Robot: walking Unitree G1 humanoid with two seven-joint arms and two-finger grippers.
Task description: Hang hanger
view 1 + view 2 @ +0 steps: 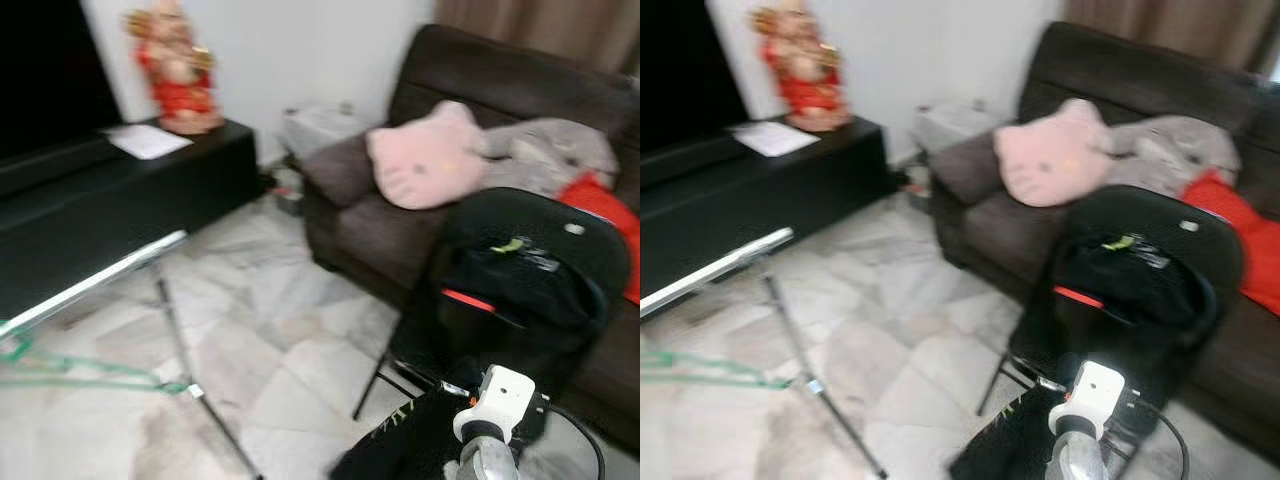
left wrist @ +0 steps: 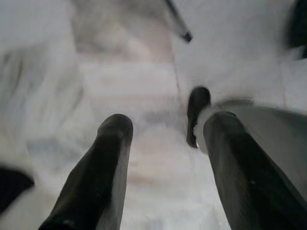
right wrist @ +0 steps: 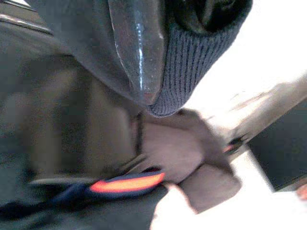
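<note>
Pincer fingers first: the left pincer hangs spread, its two black fingers well apart over pale marble floor, nothing between them. A dark rounded foot-like shape shows below the gap, and a thin dark rod tip lies further off on the tiles.

Over on the right pincer, one glossy black finger lies against dark ribbed knit fabric; whether it pinches that cloth, I cannot tell. Dark garment with a red-orange stripe sits just beyond it.

From the head, the right arm's white wrist rises at the lower edge, black cloth draped beside it. Just behind stands a black chair carrying dark clothing. Beyond that, a brown sofa holds a pink cat-face cushion, grey fabric and something red.

Now the green hanger: it sits low at the robot's left, beneath a slanting silver rail on thin metal legs, blurred. Whether it hooks on the rail, I cannot tell. Farther back, a black bench bears a red figurine and a white paper.
</note>
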